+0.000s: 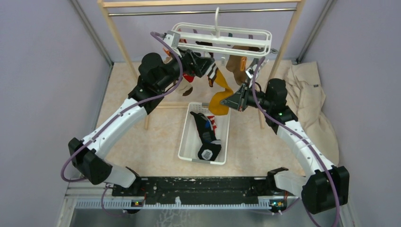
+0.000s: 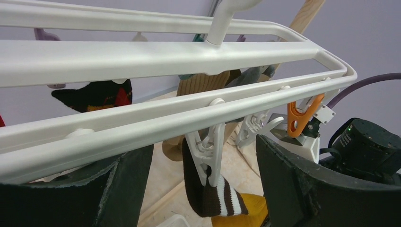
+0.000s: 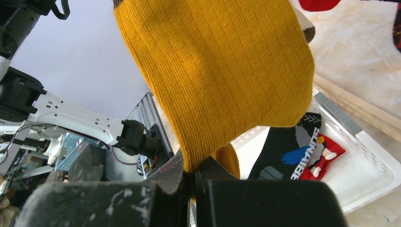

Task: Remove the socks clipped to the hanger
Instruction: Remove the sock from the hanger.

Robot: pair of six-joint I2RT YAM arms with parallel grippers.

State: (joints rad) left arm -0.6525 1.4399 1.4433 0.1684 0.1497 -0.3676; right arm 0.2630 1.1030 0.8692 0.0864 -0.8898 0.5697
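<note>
Right end effector [image 3: 194,178], one mustard sock [image 3: 217,71]

We get bright, soft, even light from overhead, with only faint shadows on the counter [image 1: 156,142]. The hanger [image 2: 142,59] carries mild glare along its bars. The sock [image 3: 213,71] is crisp, while the right tool [image 3: 194,189] at 6 o'clock is blurred.

You can read only one piece of lettering. In the right wrist view, white capitals run along the black sock [image 3: 283,158] lying in the white basket [image 3: 373,170]. They begin "SUNRI", and the last few letters are not clear enough to be sure of. In the top view, the small dark tag on the beige cloth [image 1: 313,86] is too small to read.
</note>
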